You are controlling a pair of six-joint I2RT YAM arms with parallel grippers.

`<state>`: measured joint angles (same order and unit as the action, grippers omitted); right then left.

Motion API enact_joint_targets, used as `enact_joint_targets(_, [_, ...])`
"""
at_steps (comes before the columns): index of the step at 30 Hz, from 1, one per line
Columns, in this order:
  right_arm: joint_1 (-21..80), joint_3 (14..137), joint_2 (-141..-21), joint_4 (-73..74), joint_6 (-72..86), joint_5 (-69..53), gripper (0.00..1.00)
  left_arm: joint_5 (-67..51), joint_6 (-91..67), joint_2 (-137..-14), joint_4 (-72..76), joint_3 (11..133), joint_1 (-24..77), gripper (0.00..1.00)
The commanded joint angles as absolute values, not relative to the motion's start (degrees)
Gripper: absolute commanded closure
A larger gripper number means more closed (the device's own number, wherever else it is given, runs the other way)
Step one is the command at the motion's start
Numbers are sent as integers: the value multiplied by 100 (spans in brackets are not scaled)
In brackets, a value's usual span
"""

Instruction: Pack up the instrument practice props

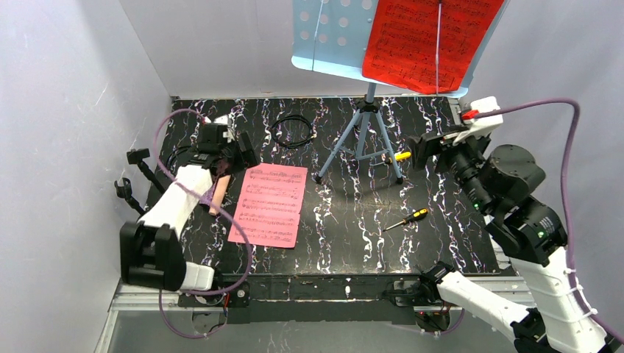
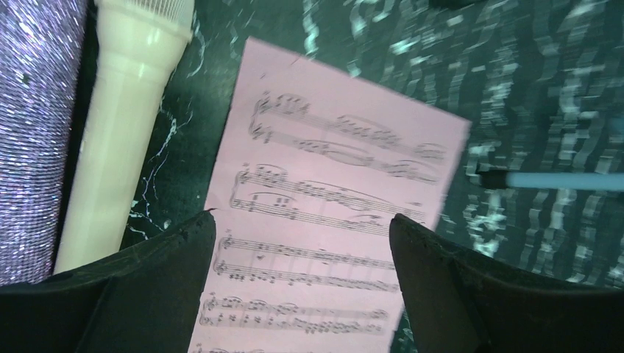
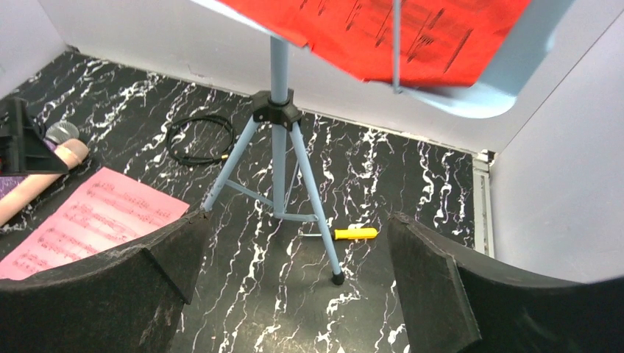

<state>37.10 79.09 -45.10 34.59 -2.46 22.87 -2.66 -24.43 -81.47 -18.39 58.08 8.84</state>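
A pink sheet-music page (image 1: 268, 204) lies flat on the black marbled table, left of centre. My left gripper (image 1: 234, 153) hovers open over its far left corner; in the left wrist view (image 2: 302, 224) the page (image 2: 331, 220) fills the gap between the jaws. A cream microphone (image 2: 121, 132) and a purple glitter microphone (image 2: 29, 132) lie side by side just left of the page. A red sheet-music page (image 1: 427, 40) rests on the blue music stand. Two black mic posts (image 1: 136, 158) stand by the left wall. My right gripper (image 1: 423, 151) is open and empty, raised right of the stand.
The stand's blue tripod (image 1: 364, 140) stands at the back centre, with its desk (image 1: 331, 33) overhead. A coiled black cable (image 1: 292, 131) lies behind the page. One yellow-handled screwdriver (image 1: 402, 156) lies by a tripod leg, another (image 1: 412, 217) nearer the front. Walls close three sides.
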Motion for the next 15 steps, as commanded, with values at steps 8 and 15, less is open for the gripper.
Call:
enact_joint_targets(8, [3697,9738,-5642,4169,-220,2771,1,-1191,-2429,-6387,-2263,6697,1436,19])
enact_joint_targets(15, [3692,10519,-6334,4206,138,3094,3,-1253,-2487,-6504,-2348,7903,2028,20])
